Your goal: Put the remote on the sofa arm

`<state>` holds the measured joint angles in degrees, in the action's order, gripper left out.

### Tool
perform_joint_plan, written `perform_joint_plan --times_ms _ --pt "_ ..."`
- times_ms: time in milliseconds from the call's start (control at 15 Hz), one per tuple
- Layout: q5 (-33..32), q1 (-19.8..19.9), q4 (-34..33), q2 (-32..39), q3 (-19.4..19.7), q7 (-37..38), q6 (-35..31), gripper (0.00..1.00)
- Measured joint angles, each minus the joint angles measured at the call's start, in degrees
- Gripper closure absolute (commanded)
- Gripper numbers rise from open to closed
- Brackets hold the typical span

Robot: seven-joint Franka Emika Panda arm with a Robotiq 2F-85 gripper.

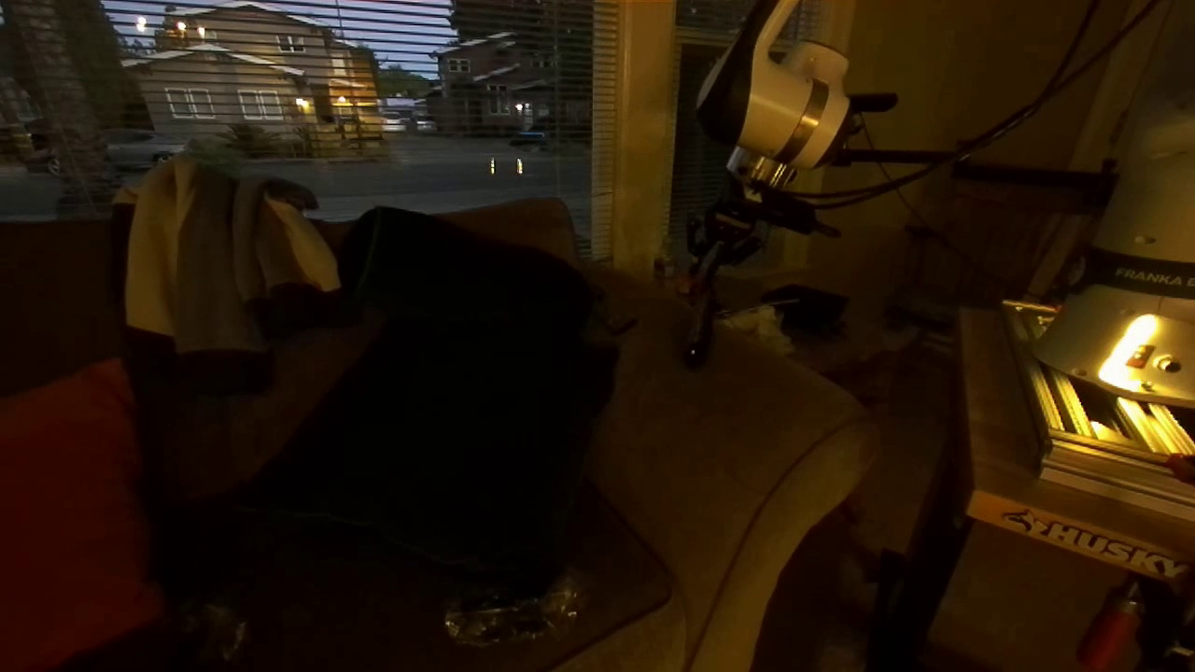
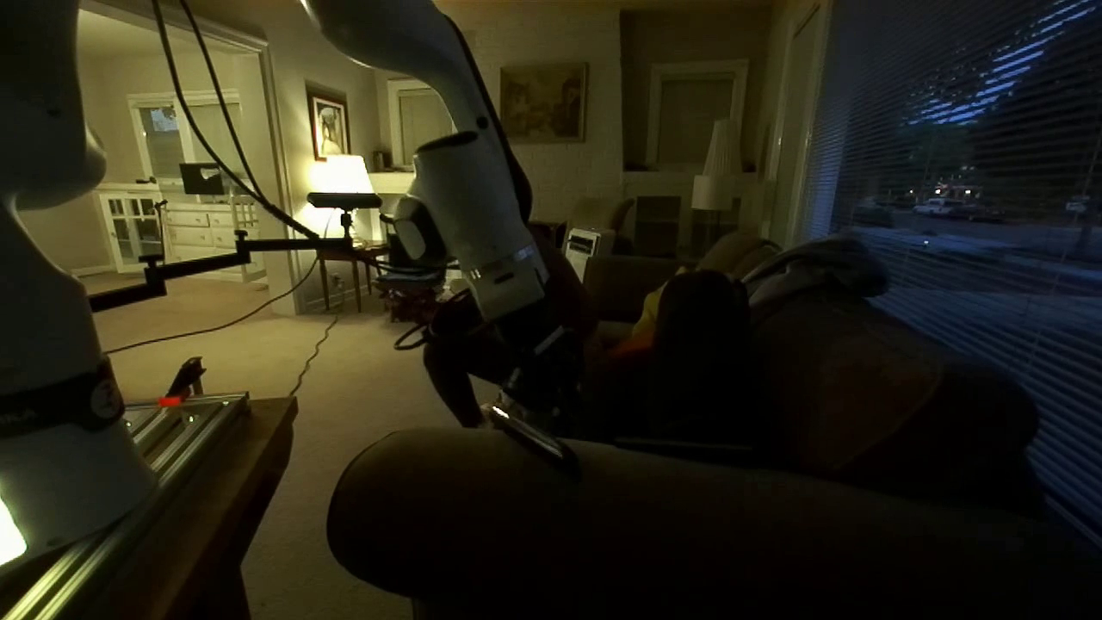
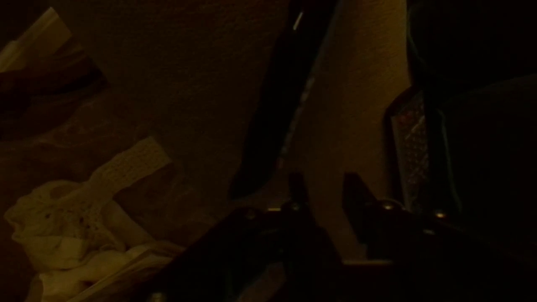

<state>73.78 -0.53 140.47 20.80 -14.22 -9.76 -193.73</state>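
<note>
The remote, dark and bar-shaped, rests on the pale sofa arm in the wrist view, slanting up from near the gripper to the top edge. In an exterior view the remote lies tilted over the rounded top of the sofa arm, with a glint along it. My gripper has its fingertips moderately apart, bare upholstery showing between them. Its left finger is beside the remote's near end; contact cannot be made out. An exterior view shows the remote below the wrist, against the sofa arm.
A black cloth or cushion covers the seat beside the arm. A dark-edged patterned object is wedged between them. Crumpled white material lies off the arm's other side. The robot's workbench stands close by.
</note>
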Motion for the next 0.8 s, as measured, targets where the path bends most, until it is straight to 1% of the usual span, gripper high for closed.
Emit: perform_joint_plan --times_ms 400,800 --pt "-2.1 1.9 -5.0 8.9 -1.8 0.0 -1.2 0.93" --pt "-4.5 3.4 -7.4 13.3 -3.5 0.1 -3.6 0.93"
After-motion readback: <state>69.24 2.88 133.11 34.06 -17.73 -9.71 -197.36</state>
